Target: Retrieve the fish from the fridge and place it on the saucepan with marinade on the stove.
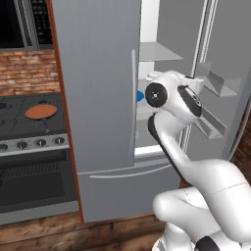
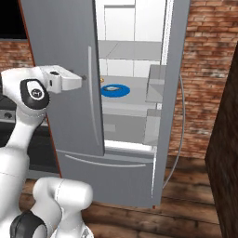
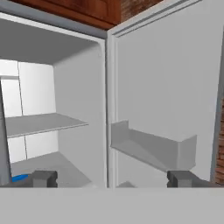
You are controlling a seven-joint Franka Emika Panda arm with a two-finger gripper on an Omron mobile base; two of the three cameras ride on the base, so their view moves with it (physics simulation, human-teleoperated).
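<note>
The end effector [image 3: 111, 178], fingers spread wide and holding nothing, points into the tall grey steel fridge [image 2: 65, 56] through its open right door. The small grey-silver fish [image 2: 112, 87] lies on a round blue plate [image 2: 115, 90] on a middle shelf, near its front edge, untouched. The shallow saucepan [image 1: 41, 112] with reddish-brown marinade waits on the dark gas stove [image 1: 29, 127], ready to receive it.

The fridge [image 3: 78, 87] interior is seen with its right door swung open, a grey shelf [image 3: 43, 124] inside and a door bin [image 3: 153, 148] on the door. The gripper [image 3: 112, 179] fingertips are spread wide apart at the bottom; a sliver of blue plate [image 3: 19, 178] is glimpsed beside the left one
</note>
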